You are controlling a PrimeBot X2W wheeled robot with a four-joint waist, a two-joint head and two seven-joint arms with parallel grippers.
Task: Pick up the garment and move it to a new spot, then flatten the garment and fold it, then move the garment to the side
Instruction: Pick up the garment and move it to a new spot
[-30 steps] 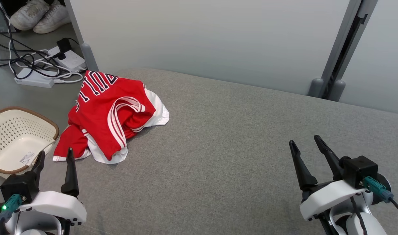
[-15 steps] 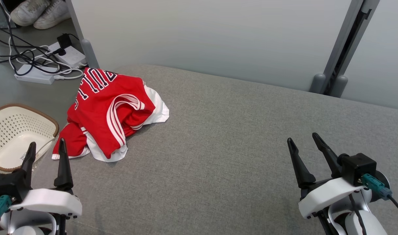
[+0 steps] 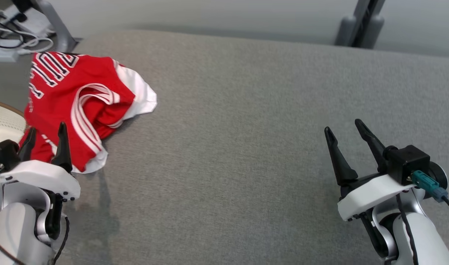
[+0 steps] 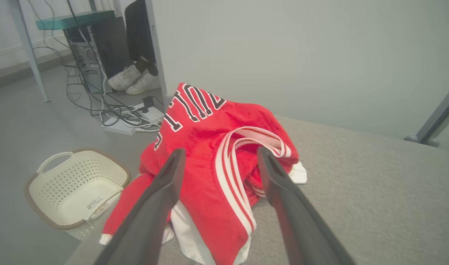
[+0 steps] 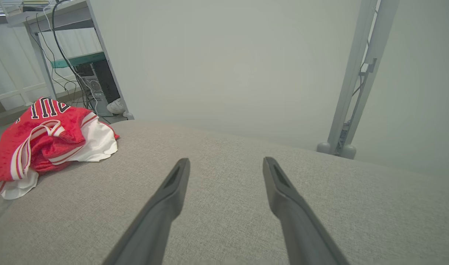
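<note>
Left gripper (image 3: 47,128) is held empty, fingers spread apart, at the near edge of a crumpled red jersey (image 3: 73,81).

The jersey is bunched in a loose heap at the far left corner of the grey padded surface (image 3: 228,147), with one part draped over the left edge beside a cream basket (image 4: 88,149) on the floor. It is judged light, soft and limp, so it is likely to sag and unfurl once lifted. A hold is best taken on the white-striped band raised at the top of the heap, or on the doubled hem nearest the fingers, where several layers can be pinched. The right gripper (image 3: 342,125), also spread and empty, is seen well apart over bare surface.
</note>
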